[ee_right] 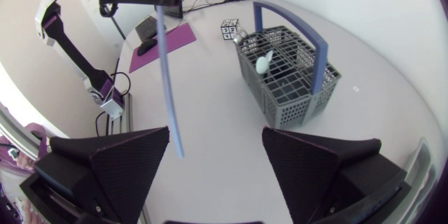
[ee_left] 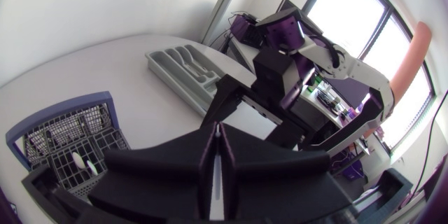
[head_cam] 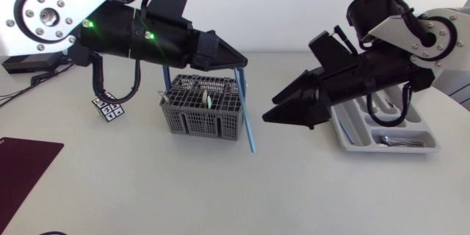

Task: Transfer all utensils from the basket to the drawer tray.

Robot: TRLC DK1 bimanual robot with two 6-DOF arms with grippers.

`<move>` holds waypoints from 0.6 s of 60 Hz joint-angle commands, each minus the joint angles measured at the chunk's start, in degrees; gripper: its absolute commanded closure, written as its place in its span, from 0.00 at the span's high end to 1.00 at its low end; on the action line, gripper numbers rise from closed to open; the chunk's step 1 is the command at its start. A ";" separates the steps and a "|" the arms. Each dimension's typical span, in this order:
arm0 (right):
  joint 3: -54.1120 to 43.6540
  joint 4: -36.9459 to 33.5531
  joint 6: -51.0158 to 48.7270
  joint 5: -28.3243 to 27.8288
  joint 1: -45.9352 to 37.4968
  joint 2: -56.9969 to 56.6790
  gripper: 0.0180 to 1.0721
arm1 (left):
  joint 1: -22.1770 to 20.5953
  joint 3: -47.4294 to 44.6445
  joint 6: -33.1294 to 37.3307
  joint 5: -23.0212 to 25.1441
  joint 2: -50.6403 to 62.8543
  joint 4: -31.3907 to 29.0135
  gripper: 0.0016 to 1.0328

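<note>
Holding the top of a long, thin, light blue stick-shaped utensil, our left gripper has its two black fingers pinched tight on it. The stick hangs down just beside the grey plastic basket with the blue handle, so it is free of the bars. Our right gripper is near it, with its fingers spread wide and nothing between them. We think it is there to take the stick, because the grey drawer tray lies on its side. A small white utensil sits in the basket.
</note>
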 commanded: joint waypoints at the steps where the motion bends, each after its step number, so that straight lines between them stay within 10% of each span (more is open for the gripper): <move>1: 0.00 -0.48 1.04 -0.53 2.62 -1.27 0.86 | 0.82 1.46 -1.43 1.13 0.99 -0.30 0.03; 15: 0.00 1.72 3.68 -0.44 6.22 -1.35 0.79 | 1.61 1.02 -1.87 2.63 1.25 -0.21 0.03; 36: -0.70 8.22 7.46 1.31 8.68 -0.39 0.34 | 1.78 0.84 -2.22 3.42 1.25 -0.12 0.03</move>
